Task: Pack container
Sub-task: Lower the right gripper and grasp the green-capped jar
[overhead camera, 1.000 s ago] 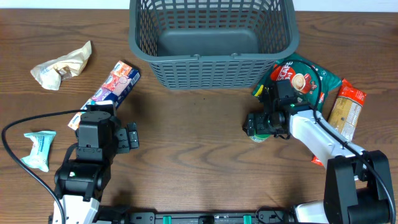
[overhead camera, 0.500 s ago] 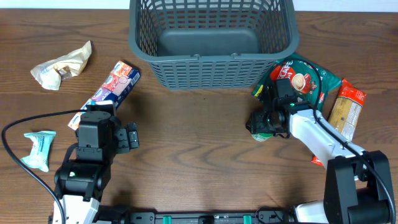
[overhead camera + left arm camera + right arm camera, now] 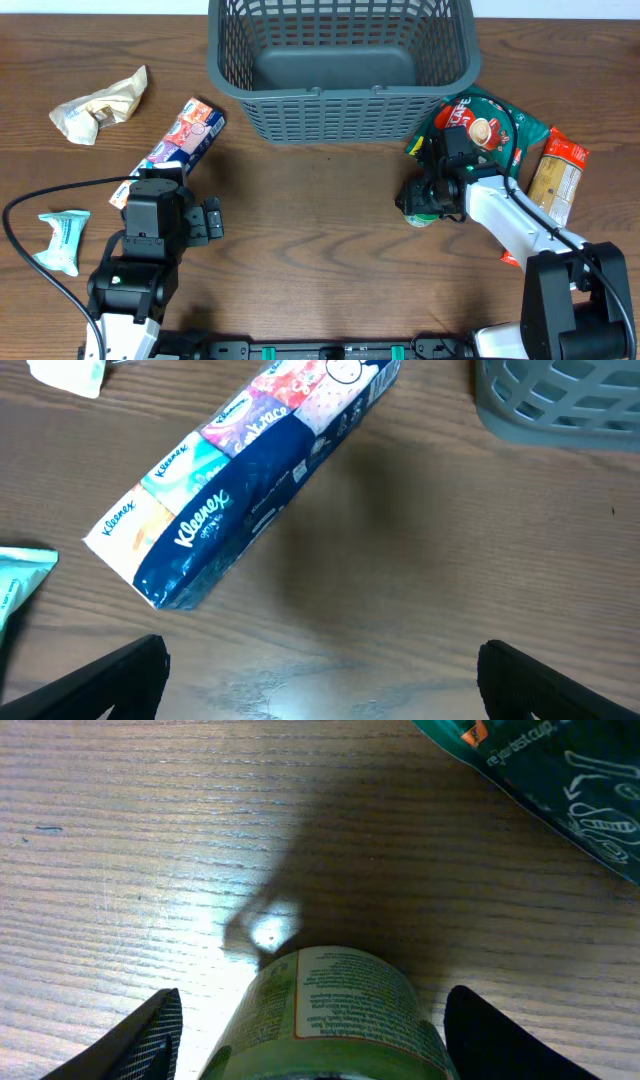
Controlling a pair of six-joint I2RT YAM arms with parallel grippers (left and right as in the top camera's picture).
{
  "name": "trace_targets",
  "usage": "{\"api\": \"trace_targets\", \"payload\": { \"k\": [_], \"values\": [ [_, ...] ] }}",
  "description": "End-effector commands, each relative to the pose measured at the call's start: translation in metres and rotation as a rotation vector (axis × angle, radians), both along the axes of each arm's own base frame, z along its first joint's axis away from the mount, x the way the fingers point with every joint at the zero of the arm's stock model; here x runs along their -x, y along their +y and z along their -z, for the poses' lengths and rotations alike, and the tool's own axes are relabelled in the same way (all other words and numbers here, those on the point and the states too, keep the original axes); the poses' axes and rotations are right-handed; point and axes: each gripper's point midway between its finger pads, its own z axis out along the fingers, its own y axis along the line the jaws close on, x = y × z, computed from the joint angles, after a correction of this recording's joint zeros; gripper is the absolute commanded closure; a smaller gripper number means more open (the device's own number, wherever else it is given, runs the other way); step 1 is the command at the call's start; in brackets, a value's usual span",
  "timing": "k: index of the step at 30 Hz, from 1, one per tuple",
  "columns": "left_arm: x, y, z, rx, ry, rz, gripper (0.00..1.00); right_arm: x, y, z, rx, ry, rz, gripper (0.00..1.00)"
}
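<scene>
The right gripper (image 3: pixel 318 1025), jaws closed on it, holds a small green-labelled round can (image 3: pixel 335 990), probably rigid and slippery, best pinched across its curved sides.

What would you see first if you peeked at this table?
First comes the big dark gray lattice plastic basket at the table's far edge, standing empty. Next you'd spot the right pincer, closed on a round green-labelled can near the basket's front right corner. Over on the left lies the long blue Kleenex tissue pack.
</scene>
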Motion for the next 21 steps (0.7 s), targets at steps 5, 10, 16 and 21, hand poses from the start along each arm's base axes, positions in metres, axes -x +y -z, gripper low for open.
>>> {"api": "trace_targets", "payload": {
  "k": [5, 10, 16, 21],
  "values": [
    [-0.003, 0.004, -0.010, -0.019, -0.021, -0.005, 0.02, 0.009, -0.005, 0.008, 0.025, 0.055, 0.034, 0.99],
    [-0.003, 0.004, -0.010, -0.019, -0.021, -0.005, 0.01, 0.000, -0.003, -0.006, 0.017, 0.016, 0.035, 0.99],
    [-0.003, 0.004, -0.010, -0.019, -0.021, -0.005, 0.01, -0.008, -0.004, -0.023, 0.020, -0.038, 0.042, 0.99],
    [-0.003, 0.004, -0.010, -0.019, -0.021, -0.005, 0.01, -0.015, -0.008, -0.041, 0.031, -0.100, 0.053, 0.99]
  ]
}}
